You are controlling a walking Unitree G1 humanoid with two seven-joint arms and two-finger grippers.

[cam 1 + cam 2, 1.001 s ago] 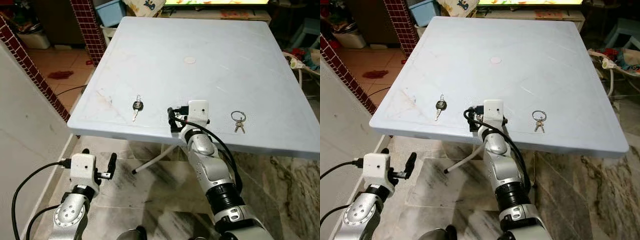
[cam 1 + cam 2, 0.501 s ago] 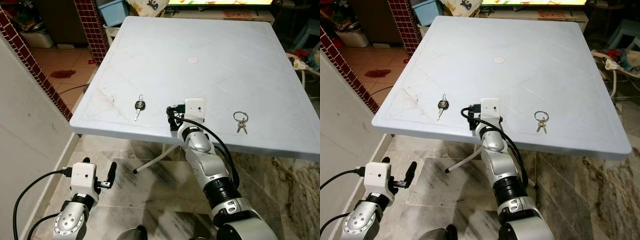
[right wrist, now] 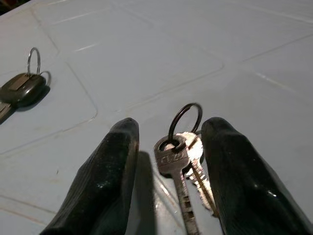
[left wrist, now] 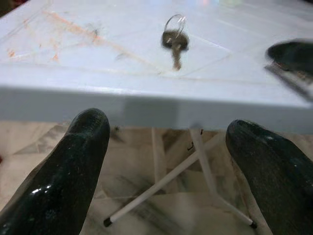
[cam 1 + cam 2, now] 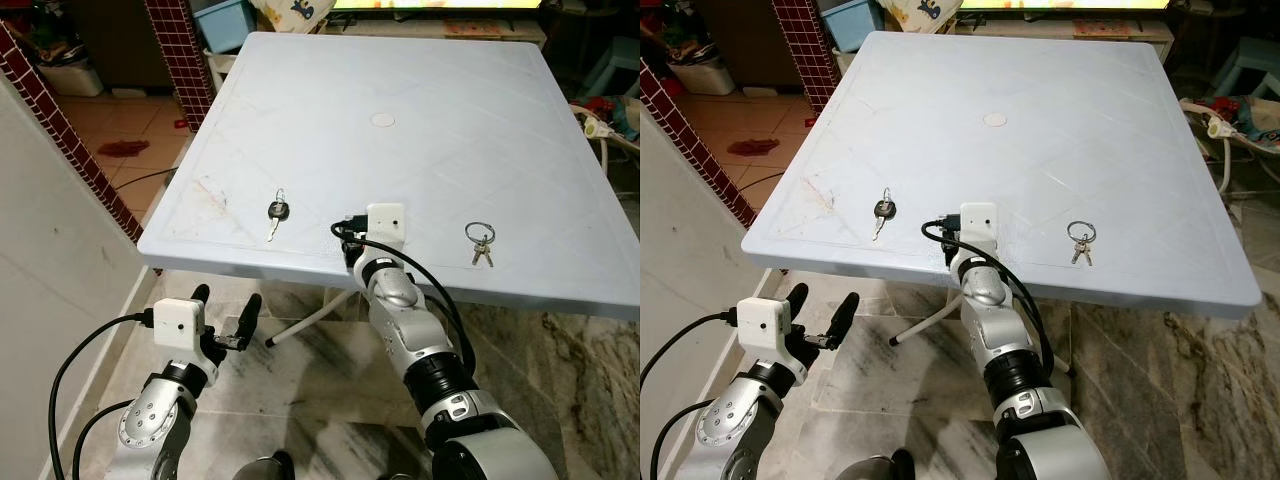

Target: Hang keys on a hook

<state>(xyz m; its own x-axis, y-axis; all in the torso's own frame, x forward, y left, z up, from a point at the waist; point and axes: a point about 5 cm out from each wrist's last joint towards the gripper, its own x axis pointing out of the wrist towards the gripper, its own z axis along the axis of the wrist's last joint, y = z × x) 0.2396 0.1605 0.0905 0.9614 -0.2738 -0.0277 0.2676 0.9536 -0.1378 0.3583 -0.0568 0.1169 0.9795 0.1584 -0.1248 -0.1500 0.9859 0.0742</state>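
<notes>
the right gripper point(image 3: 171, 126) rests on the table point(image 5: 450, 150) at the middle of its near edge, fingers spread, with a small bunch of keys point(image 3: 171, 152) lying flat between them. the fingers stand just beside the bunch on either side, not clamped on it. a black key point(image 5: 276, 212) lies near the near-left corner, well apart from the gripper. a second ringed bunch point(image 5: 479, 243) lies toward the near-right corner. the left gripper point(image 5: 226, 297) hangs below the near-left edge, its fingers point(image 4: 88, 132) wide apart and holding nothing. a blue tub point(image 5: 222, 22) sits on the floor past the far-left corner; its contents cannot be made out.
</notes>
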